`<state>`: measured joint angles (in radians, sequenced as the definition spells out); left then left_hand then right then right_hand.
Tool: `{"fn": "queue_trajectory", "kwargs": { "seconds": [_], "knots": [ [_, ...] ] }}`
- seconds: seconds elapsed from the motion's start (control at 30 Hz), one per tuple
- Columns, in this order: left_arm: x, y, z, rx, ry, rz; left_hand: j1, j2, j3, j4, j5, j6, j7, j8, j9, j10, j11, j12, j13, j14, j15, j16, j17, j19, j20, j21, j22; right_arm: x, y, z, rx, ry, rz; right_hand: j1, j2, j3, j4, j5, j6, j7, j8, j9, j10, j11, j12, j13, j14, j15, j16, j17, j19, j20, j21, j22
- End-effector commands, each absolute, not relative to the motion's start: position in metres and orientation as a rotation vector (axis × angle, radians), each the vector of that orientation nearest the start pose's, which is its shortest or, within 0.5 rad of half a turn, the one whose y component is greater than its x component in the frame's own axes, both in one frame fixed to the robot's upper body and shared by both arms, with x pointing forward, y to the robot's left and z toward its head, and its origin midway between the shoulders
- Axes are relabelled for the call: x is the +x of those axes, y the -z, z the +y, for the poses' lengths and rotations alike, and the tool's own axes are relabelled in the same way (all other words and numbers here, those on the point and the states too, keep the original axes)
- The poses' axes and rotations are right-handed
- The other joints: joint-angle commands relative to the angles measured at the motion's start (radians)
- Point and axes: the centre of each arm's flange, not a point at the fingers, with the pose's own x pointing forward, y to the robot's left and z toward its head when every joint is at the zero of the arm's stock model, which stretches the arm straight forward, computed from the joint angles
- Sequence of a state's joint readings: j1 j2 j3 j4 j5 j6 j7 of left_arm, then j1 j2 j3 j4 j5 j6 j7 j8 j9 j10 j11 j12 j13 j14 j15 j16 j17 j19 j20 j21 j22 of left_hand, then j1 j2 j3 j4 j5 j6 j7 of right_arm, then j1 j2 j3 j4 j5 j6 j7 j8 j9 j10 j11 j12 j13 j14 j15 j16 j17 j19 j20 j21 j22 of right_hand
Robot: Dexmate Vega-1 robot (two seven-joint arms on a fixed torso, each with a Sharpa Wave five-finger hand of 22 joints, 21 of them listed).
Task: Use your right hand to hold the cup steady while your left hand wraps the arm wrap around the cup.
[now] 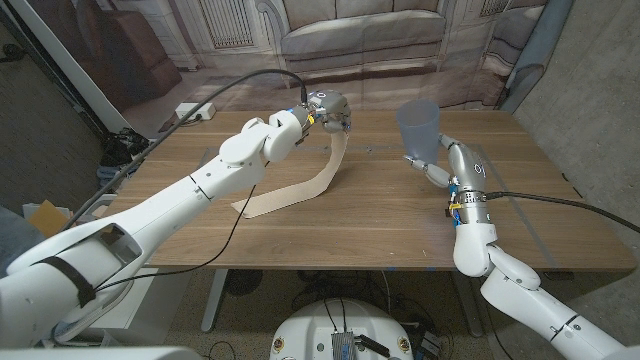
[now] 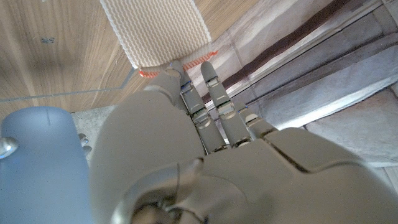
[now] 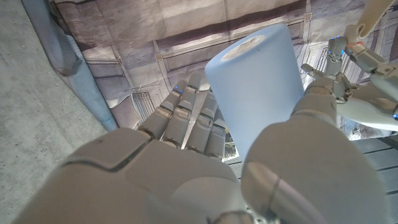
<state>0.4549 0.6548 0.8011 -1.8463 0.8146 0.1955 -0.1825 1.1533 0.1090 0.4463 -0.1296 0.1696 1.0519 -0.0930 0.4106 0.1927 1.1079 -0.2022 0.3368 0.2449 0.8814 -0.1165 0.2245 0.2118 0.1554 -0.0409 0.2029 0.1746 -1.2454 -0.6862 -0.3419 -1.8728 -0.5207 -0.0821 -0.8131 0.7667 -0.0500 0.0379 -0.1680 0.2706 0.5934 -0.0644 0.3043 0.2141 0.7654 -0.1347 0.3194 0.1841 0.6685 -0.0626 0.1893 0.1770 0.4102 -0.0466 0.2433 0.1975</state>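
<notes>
While the right hand (image 1: 432,172) gripped the bluish cup (image 1: 417,128) near the table's (image 1: 360,225) far right corner, the left hand (image 1: 328,110), pinching the arm wrap (image 1: 300,190) toward the far edge, would do best carrying its end across slack.

Both arms are glossy white, built of rounded shells, with black cables running along them. The left hand (image 1: 328,108) and right hand (image 1: 432,170) have pale grey segmented fingers (image 2: 214,93). The right forearm carries a round printed mark and small yellow tags.
</notes>
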Motion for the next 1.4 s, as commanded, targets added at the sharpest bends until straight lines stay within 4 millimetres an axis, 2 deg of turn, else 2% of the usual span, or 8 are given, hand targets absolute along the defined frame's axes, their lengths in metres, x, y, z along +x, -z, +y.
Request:
{"fn": "queue_trajectory", "kwargs": {
  "seconds": [0.03, 0.47, 0.87, 1.17, 1.4],
  "knots": [
    [0.512, -0.13, 0.077, 1.686, 0.022, -0.975, -0.001, 0.001, 0.011, 0.001, 0.007, 0.0, 0.005, 0.007, 0.003, 0.002, -0.007, 0.007, 0.262, 0.013, -0.09, 0.001, 0.006, 0.009, -0.032, -0.001, 0.002, 0.527, 0.042, -0.269, -1.012, 0.567, -0.916, 0.171, 0.188, 0.032, 0.031, -0.004, 0.172, -0.161, 0.003, 0.003, 0.081, -0.072, 0.007, 0.003, 0.011, -0.133, 0.009, 0.003, 0.012, -0.009, 0.003, 0.006],
    [0.464, -0.124, 0.062, 1.688, 0.025, -1.035, -0.004, -0.003, 0.022, 0.001, 0.006, -0.003, 0.013, 0.009, 0.004, 0.002, 0.001, 0.008, 0.277, 0.026, -0.086, 0.002, 0.005, 0.022, -0.032, 0.002, 0.002, 0.557, 0.024, -0.258, -1.147, 0.535, -0.833, 0.171, 0.19, 0.033, 0.035, -0.011, 0.183, -0.161, 0.003, 0.004, 0.095, -0.071, 0.006, 0.003, 0.024, -0.135, 0.01, 0.004, 0.012, -0.01, 0.002, 0.006],
    [0.439, -0.123, 0.046, 1.68, 0.005, -1.083, -0.008, -0.009, 0.037, -0.001, 0.007, -0.002, 0.022, 0.012, 0.005, 0.008, 0.009, 0.011, 0.294, 0.046, -0.08, 0.003, 0.002, 0.039, -0.036, 0.005, 0.002, 0.581, 0.016, -0.247, -1.236, 0.505, -0.76, 0.174, 0.209, 0.043, 0.041, -0.02, 0.197, -0.161, 0.003, 0.007, 0.113, -0.072, 0.005, 0.003, 0.032, -0.142, 0.009, 0.004, 0.006, -0.015, 0.0, 0.007],
    [0.429, -0.128, 0.036, 1.663, -0.024, -1.131, -0.011, -0.013, 0.046, -0.002, 0.008, -0.003, 0.032, 0.013, 0.005, 0.012, 0.014, 0.012, 0.302, 0.056, -0.077, 0.003, 0.0, 0.049, -0.034, 0.007, 0.002, 0.581, 0.022, -0.24, -1.247, 0.487, -0.792, 0.189, 0.222, 0.058, 0.039, -0.03, 0.208, -0.162, 0.004, 0.009, 0.121, -0.074, 0.002, 0.003, 0.035, -0.145, 0.005, 0.004, -0.003, -0.02, -0.003, 0.007],
    [0.424, -0.136, 0.02, 1.701, -0.071, -1.199, -0.014, -0.014, 0.052, -0.001, 0.009, -0.002, 0.029, 0.014, 0.005, 0.01, 0.015, 0.011, 0.308, 0.057, -0.076, 0.001, -0.001, 0.051, -0.031, 0.006, 0.002, 0.576, 0.028, -0.237, -1.261, 0.457, -0.795, 0.198, 0.22, 0.066, 0.037, -0.038, 0.224, -0.161, 0.007, 0.011, 0.133, -0.072, 0.002, 0.003, 0.047, -0.14, 0.006, 0.003, -0.005, -0.019, -0.004, 0.007]
  ]
}}
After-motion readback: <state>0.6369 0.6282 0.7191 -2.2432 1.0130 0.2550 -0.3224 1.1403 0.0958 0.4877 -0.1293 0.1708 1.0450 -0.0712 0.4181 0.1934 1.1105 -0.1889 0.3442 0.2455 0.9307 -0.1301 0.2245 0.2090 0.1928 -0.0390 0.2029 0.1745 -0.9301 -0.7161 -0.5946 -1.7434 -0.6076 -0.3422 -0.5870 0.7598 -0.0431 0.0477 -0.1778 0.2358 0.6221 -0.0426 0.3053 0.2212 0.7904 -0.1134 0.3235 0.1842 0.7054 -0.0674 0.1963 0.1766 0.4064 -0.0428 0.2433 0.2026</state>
